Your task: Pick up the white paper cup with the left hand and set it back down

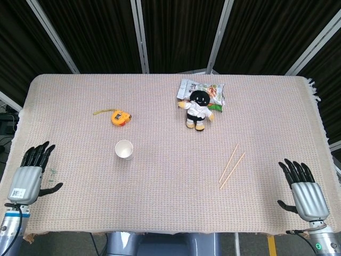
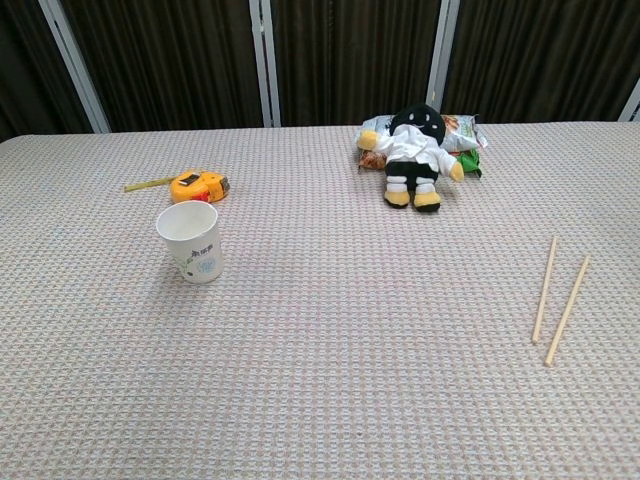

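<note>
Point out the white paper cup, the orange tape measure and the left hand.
white paper cup (image 2: 189,241), chest view, on its side wall.
orange tape measure (image 1: 119,117), head view, on its case.
left hand (image 1: 28,176), head view, on the back of the hand.

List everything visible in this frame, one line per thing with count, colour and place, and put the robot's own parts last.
paper cup: one, white, upright, left of table centre
tape measure: one, orange, beyond the cup
plush doll: one, black and white, far centre, lying partly on the snack bag
snack bag: one, silver and green, under the doll's head
sticks: two, pale wood, right of centre
tablecloth: one, beige woven
left hand: open, near left edge
right hand: open, near right edge
</note>
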`<act>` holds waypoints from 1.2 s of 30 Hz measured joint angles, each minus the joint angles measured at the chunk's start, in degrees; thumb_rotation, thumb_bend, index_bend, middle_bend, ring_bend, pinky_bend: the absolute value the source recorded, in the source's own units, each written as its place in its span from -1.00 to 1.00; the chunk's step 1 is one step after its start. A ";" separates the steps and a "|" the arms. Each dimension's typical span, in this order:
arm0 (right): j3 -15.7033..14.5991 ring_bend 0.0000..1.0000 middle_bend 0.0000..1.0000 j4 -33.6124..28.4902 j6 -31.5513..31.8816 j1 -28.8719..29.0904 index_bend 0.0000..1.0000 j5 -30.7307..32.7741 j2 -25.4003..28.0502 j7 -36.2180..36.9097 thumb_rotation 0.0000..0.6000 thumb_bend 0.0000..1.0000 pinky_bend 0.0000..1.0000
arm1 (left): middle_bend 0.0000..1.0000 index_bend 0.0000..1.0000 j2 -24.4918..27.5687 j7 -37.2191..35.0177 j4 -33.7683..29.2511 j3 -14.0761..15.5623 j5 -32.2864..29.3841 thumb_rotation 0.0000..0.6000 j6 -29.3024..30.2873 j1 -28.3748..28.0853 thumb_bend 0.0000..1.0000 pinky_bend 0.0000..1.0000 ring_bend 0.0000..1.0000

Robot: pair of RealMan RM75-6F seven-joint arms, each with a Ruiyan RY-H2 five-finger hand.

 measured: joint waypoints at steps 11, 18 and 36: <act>-0.26 -1.00 -1.00 -0.31 0.45 -0.15 -1.00 -0.94 0.80 1.88 1.00 -0.93 -1.00 | -1.00 -0.95 -2.09 11.13 -6.51 -5.89 -16.03 1.00 -10.33 -9.81 -1.00 -1.00 -1.00; -0.40 -1.00 -1.00 -0.17 0.29 -0.04 -1.00 -1.39 1.36 3.46 1.00 -0.93 -1.00 | -1.00 -0.76 -8.63 25.54 -7.25 -9.94 -31.64 1.00 -11.66 -19.64 -1.00 -1.00 -1.00; -0.26 -1.00 -1.00 0.05 0.14 0.13 -1.00 -1.50 2.44 6.66 1.00 -0.94 -1.00 | -1.00 -0.54 -23.12 38.21 2.11 -12.93 -51.93 1.00 -6.88 -35.64 -0.98 -1.00 -1.00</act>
